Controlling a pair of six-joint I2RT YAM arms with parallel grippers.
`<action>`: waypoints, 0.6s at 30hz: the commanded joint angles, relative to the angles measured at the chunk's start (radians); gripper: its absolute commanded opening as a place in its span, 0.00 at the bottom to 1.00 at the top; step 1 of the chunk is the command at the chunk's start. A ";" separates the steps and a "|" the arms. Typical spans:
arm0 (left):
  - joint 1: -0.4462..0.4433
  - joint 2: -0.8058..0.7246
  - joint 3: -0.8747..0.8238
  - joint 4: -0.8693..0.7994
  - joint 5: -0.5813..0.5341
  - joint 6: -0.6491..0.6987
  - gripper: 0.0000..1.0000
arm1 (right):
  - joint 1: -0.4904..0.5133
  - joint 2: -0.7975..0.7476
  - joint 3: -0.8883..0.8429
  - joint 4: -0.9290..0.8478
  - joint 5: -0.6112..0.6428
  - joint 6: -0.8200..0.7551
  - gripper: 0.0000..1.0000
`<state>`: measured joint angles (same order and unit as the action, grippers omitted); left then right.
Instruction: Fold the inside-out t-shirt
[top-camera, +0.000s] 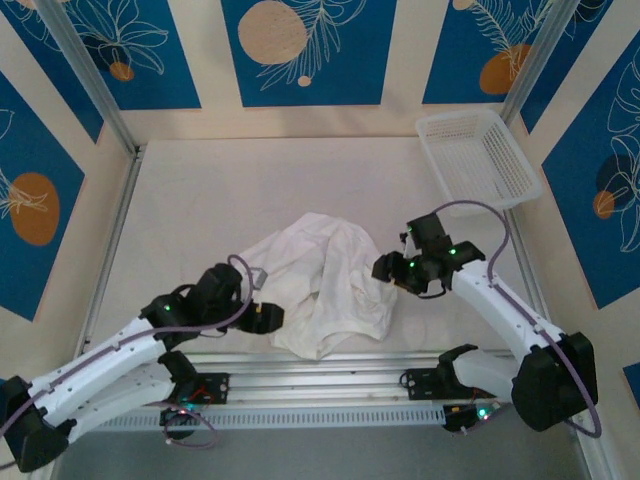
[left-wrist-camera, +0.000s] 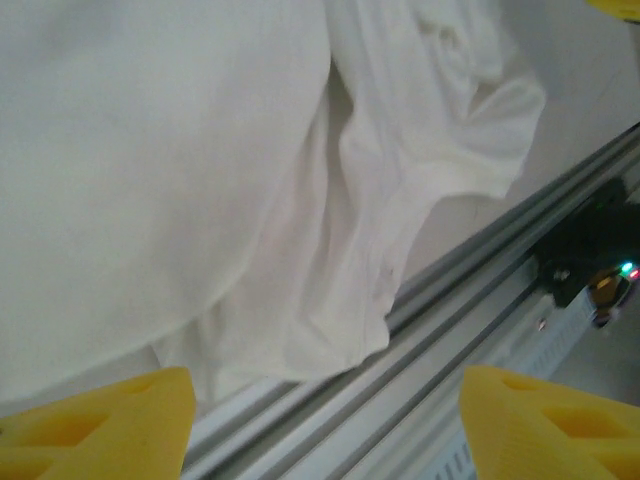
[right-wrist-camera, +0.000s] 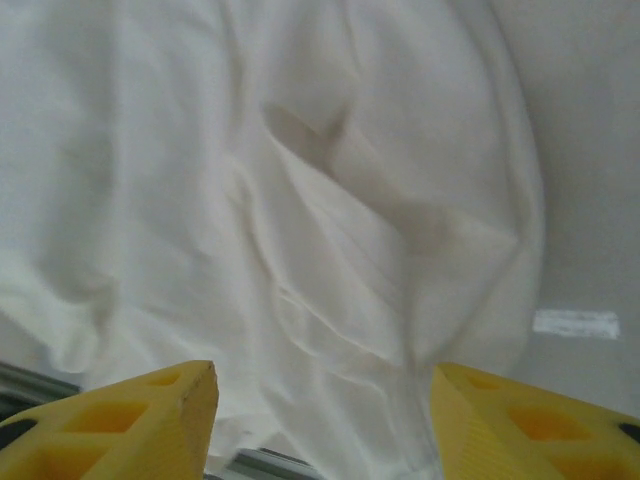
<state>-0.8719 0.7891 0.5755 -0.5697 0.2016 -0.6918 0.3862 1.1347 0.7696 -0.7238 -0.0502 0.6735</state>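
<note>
The inside-out t-shirt lies in a crumpled heap on the bench, at the middle of its near side, its lower edge reaching the aluminium rail along the front; it is bunched, with deep creases and one part lapped over another, so I cannot tell hem, sleeve or collar apart. The left gripper is at the heap's near left corner, touching the cloth or just clear of it, I cannot tell which; seen from its wrist, its yellow fingers stand wide with nothing pinched between them, the shirt's edge and the rail lying beyond. The right gripper is at the heap's right edge; its fingers are likewise spread wide above creased cloth and hold nothing. The arms flank the garment from opposite sides, which I judge suits taking one edge each so that the cloth can be drawn out flat; the folding proper looks not yet begun, since the shirt must first be spread. The white mesh basket stands at the far right corner, well apart from the shirt, and seems to play no part here. Thin cloth like this will likely sag and cling; a pinch may catch two layers at once.
</note>
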 joint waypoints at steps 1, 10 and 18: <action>-0.103 0.062 -0.007 -0.063 -0.183 -0.104 0.70 | 0.052 0.049 -0.010 0.026 0.091 0.017 0.61; -0.116 0.211 -0.063 0.076 -0.225 -0.189 0.59 | 0.096 0.298 0.094 0.142 0.123 0.018 0.01; -0.072 0.278 -0.100 0.170 -0.159 -0.243 0.15 | -0.011 -0.022 0.070 0.127 0.161 0.114 0.00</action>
<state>-0.9623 1.0569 0.5018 -0.4438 0.0181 -0.9081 0.4263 1.2343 0.8505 -0.5903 0.0872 0.7185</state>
